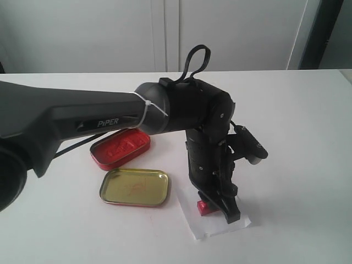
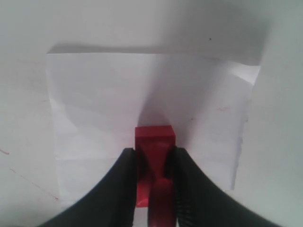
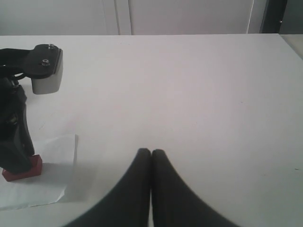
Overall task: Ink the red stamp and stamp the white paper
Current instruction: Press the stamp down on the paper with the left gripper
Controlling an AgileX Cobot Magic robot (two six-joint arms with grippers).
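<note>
Left gripper [image 2: 155, 153] pinches the red stamp [image 2: 154, 137], base down on the white paper [image 2: 94, 104]; right gripper [image 3: 151, 153], jaws pressed together on nothing, sits well off the paper; risk: the loose sheet clings to the inked face on lift, smearing the print.

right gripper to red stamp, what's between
Only bare table and some white paper separate right gripper and red stamp, per the right wrist view.
</note>
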